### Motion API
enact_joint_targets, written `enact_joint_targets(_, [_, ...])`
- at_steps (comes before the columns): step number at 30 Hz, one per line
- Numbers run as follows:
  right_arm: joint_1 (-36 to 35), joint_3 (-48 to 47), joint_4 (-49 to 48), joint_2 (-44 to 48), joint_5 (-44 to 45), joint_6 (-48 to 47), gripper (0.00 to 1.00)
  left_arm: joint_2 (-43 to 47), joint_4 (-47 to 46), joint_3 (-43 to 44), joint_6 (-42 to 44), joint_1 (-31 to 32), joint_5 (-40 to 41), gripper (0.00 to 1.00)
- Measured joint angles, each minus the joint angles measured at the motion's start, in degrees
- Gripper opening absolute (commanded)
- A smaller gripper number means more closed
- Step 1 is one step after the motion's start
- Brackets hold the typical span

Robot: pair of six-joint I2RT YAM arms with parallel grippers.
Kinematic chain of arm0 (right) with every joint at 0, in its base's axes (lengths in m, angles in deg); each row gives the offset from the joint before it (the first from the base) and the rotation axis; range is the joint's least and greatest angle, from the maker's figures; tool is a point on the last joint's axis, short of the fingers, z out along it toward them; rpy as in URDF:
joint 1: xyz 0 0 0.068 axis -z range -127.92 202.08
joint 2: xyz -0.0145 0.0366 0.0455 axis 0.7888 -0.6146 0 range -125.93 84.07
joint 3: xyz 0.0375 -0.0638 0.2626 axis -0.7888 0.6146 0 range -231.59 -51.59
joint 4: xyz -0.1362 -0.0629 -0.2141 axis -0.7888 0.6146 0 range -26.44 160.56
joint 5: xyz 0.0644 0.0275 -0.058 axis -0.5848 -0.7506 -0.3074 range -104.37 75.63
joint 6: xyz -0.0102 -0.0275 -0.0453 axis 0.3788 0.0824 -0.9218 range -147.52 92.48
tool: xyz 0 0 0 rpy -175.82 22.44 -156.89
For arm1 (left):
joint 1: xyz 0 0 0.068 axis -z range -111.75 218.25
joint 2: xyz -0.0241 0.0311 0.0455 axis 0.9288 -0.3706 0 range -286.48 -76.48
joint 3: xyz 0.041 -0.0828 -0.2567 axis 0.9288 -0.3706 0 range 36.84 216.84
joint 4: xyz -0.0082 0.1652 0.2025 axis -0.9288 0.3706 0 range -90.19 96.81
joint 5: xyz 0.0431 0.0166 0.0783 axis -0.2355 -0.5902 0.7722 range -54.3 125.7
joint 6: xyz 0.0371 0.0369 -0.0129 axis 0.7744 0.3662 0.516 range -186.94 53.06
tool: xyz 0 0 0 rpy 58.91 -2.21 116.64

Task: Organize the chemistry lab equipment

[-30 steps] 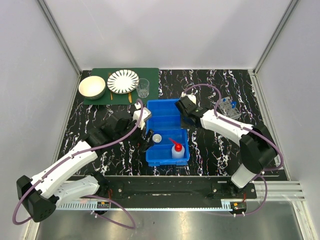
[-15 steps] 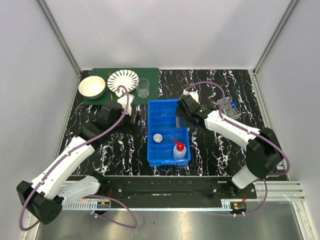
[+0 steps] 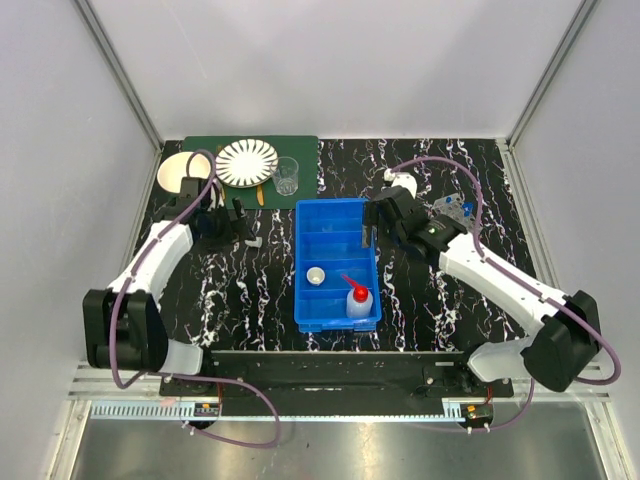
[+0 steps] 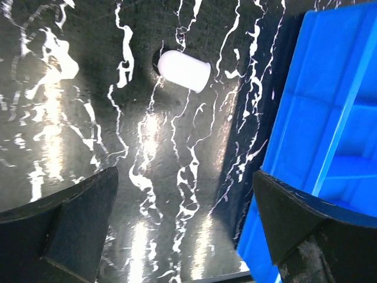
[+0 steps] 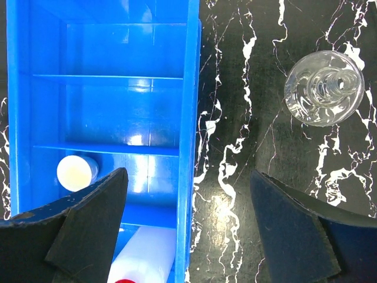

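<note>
Left fingers [image 4: 59, 230] spread, right fingers [image 5: 76, 230] spread, stubby white cylinder [image 4: 184, 70], perhaps a cap, lying sideways

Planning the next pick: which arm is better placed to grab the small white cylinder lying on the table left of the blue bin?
Left. The left gripper hovers beside the small white cylinder, jaws open toward it. The right gripper is beyond the blue bin, likely a longer reach.

A small white cylinder [image 4: 184, 69] lies on its side ahead of your left gripper [image 4: 185, 177]; the clear beaker [image 5: 324, 87] stands upright ahead-right of your right gripper [image 5: 188, 177].
</note>
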Motion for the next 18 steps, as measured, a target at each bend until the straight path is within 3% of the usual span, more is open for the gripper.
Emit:
enact_joint_targets(9, [0.0, 3.9, 0.2, 4.1, -0.4, 0.0, 0.88, -8.4, -9.7, -0.4, -22.0, -1.5, -6.3, 0.99])
enact_joint_targets(18, [0.0, 6.6, 0.6, 5.7, -0.4, -0.1, 0.88, -11.5, -7.3, -0.6, -41.9, -1.6, 0.9, 0.99])
